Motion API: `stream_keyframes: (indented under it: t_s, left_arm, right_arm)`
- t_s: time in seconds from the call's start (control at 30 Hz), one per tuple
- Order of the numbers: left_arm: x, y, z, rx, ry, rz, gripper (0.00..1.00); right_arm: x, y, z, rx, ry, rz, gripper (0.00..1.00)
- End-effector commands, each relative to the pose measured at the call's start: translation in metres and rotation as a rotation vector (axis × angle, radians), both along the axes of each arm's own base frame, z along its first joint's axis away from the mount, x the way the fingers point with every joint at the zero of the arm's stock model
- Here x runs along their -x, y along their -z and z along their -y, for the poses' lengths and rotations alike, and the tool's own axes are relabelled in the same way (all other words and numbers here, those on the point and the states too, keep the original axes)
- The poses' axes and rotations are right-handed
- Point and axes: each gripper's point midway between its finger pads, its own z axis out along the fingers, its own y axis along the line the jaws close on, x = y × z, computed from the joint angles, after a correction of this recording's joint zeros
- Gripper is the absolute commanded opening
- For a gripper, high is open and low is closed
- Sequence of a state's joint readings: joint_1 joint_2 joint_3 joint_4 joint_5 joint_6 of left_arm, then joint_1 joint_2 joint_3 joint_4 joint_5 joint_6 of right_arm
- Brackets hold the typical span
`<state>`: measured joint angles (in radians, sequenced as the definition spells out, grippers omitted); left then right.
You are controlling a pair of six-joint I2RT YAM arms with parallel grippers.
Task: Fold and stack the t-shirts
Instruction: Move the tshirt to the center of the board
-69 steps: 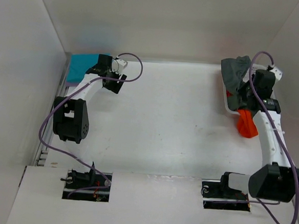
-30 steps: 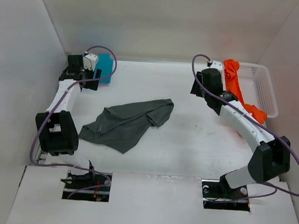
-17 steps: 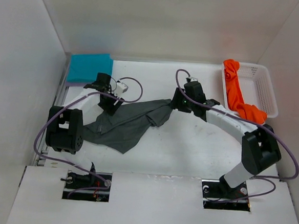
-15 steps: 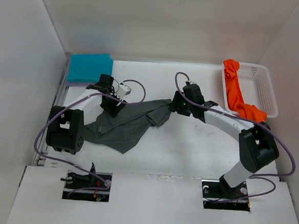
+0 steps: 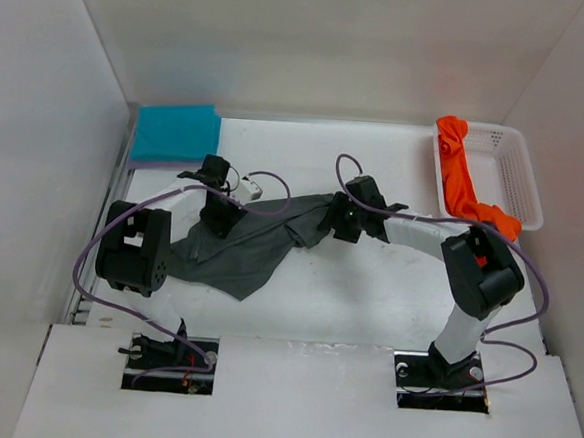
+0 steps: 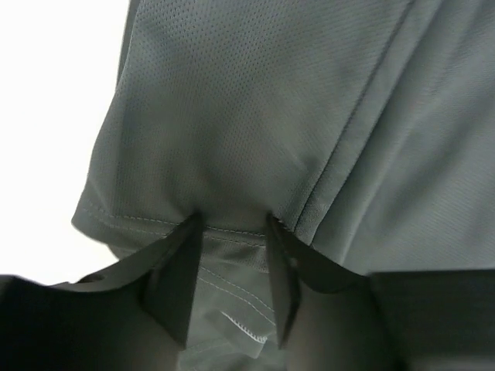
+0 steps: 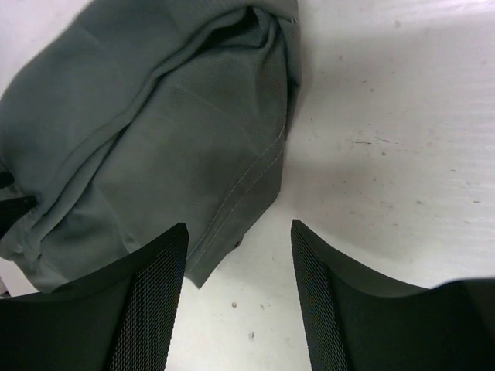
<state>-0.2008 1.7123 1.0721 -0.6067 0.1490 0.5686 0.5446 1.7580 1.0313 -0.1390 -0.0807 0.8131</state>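
We see white arm links (image 5: 423, 235), black joint housings (image 5: 129, 253), purple cables (image 5: 338, 167) looping alongside, and black gripper fingers (image 7: 151, 309) with mesh-textured inner faces.

Bare surface (image 5: 367, 294) is lying open near and right of the dark grey t-shirt (image 5: 245, 246) — the white basket (image 5: 511, 174) is blocking the far right corner, the folded teal t-shirt (image 5: 175, 133) the far left.
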Motion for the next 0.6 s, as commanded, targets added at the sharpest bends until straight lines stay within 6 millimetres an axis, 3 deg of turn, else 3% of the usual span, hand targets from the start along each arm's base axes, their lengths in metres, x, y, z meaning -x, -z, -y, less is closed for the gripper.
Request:
stream_keyframes:
  t_s: [0.0, 0.2, 0.27, 0.33, 0.4, 0.5, 0.57]
  left_arm:
    - [0.001, 0.005, -0.002, -0.005, -0.008, -0.022, 0.33]
    - [0.004, 0.007, 0.0, -0.005, -0.013, -0.026, 0.12]
    - [0.003, 0.007, -0.004, -0.009, -0.028, -0.025, 0.07]
    - [-0.005, 0.0, -0.009, -0.012, -0.061, 0.008, 0.03]
    - [-0.02, -0.015, -0.014, -0.006, -0.096, 0.067, 0.01]
    - [-0.051, -0.053, -0.022, 0.005, -0.138, 0.183, 0.0]
    - [-0.077, -0.088, -0.026, 0.018, -0.158, 0.286, 0.0]
  right_arm:
    - [0.0, 0.009, -0.014, -0.047, -0.004, -0.022, 0.6]
    - [-0.003, 0.015, -0.032, -0.061, -0.037, -0.047, 0.53]
    - [-0.003, 0.019, -0.034, -0.071, -0.041, -0.056, 0.37]
    - [-0.002, 0.02, -0.036, -0.083, -0.046, -0.059, 0.15]
    - [-0.01, 0.015, -0.03, -0.091, -0.029, -0.039, 0.01]
    - [-0.037, -0.014, -0.01, -0.099, 0.01, 0.043, 0.0]
    - [-0.066, -0.05, 0.012, -0.09, 0.045, 0.13, 0.0]
